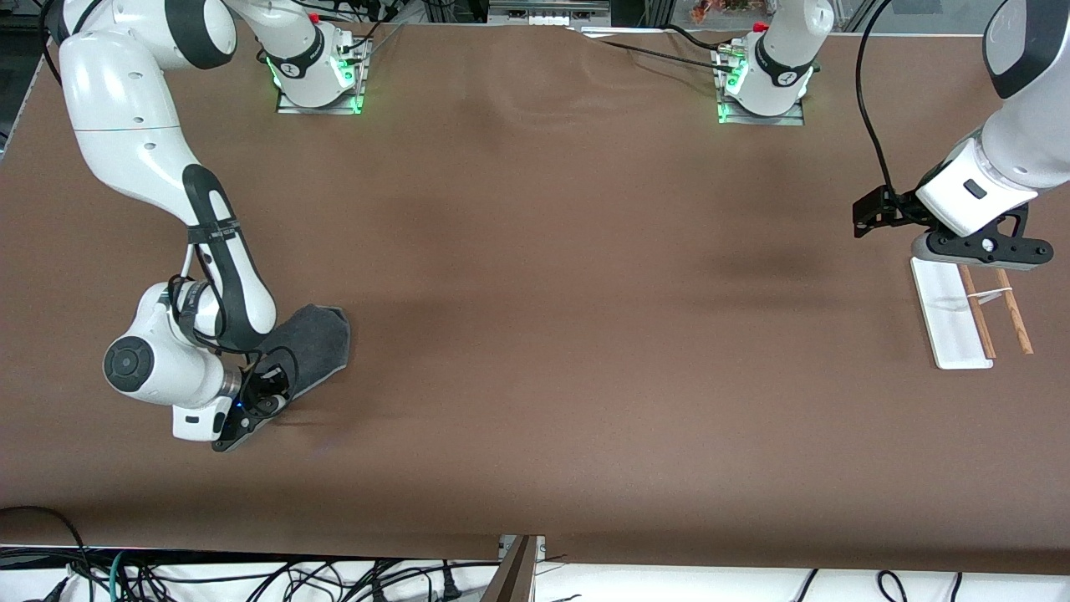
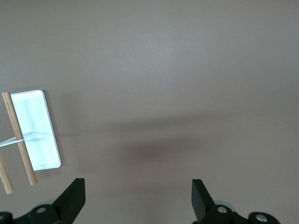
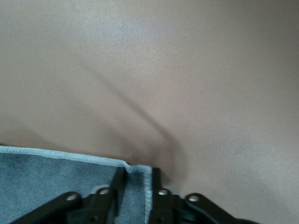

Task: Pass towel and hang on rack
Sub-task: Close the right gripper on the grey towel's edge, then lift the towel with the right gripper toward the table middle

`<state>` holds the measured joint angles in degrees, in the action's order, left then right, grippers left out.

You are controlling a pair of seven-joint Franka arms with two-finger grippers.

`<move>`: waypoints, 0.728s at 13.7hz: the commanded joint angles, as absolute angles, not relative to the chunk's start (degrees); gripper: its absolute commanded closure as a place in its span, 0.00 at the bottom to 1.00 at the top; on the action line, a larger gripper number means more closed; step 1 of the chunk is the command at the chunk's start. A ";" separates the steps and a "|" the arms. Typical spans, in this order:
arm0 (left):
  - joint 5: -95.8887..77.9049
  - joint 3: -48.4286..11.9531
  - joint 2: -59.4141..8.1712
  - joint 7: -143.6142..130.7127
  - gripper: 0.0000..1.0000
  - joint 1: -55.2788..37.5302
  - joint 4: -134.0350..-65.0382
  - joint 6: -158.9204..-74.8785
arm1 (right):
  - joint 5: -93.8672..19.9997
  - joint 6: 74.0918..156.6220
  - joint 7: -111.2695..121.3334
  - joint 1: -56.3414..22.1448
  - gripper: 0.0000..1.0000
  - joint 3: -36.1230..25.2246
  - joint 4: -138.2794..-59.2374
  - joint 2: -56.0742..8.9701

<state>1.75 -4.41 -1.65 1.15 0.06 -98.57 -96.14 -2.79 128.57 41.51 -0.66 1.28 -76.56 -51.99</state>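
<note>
The towel [image 1: 316, 343], dark grey with a light grey edge trim, lies on the table toward the right arm's end. My right gripper [image 1: 266, 393] is down on its corner nearest the front camera. In the right wrist view the gripper [image 3: 138, 179] is closing its fingers on the trimmed corner of the towel [image 3: 46, 186]. The rack [image 1: 953, 313] has a white base and two wooden rods [image 1: 995, 311] and stands toward the left arm's end. My left gripper [image 1: 961, 247] hangs open and empty high above the table. The left wrist view shows the gripper [image 2: 138, 196] and the rack [image 2: 35, 135] beside it.
The brown table [image 1: 543, 293] is bare between the towel and the rack. Cables [image 1: 251, 577] hang below the table edge nearest the front camera.
</note>
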 commanded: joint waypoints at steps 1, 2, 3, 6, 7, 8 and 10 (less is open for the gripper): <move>1.49 -4.39 -1.76 2.37 0.00 0.44 -97.82 -95.19 | -3.95 126.12 42.01 -0.53 0.85 1.67 -76.90 -51.94; 1.49 -4.31 -1.76 2.37 0.00 0.44 -97.82 -95.19 | -3.96 126.04 42.01 -0.53 0.89 1.67 -76.99 -51.94; 1.49 -4.31 -1.76 2.37 0.00 0.53 -97.91 -95.19 | -3.96 124.99 42.01 -0.53 1.00 1.67 -76.99 -51.94; 1.49 -4.31 -1.67 2.37 0.00 0.44 -97.91 -95.10 | -4.04 122.00 41.92 -0.61 1.00 1.76 -76.29 -50.02; 1.49 -4.31 -1.67 2.29 0.00 0.44 -97.91 -95.10 | -3.96 120.60 40.88 -0.88 1.00 1.76 -76.29 -48.18; 1.49 -4.31 -1.76 2.29 0.00 0.44 -97.91 -95.01 | -3.87 118.15 39.22 -1.31 1.00 1.93 -75.33 -46.25; 1.49 -4.31 -1.67 2.37 0.00 0.53 -97.91 -95.01 | -3.60 110.52 37.27 -4.12 1.00 2.28 -71.65 -43.60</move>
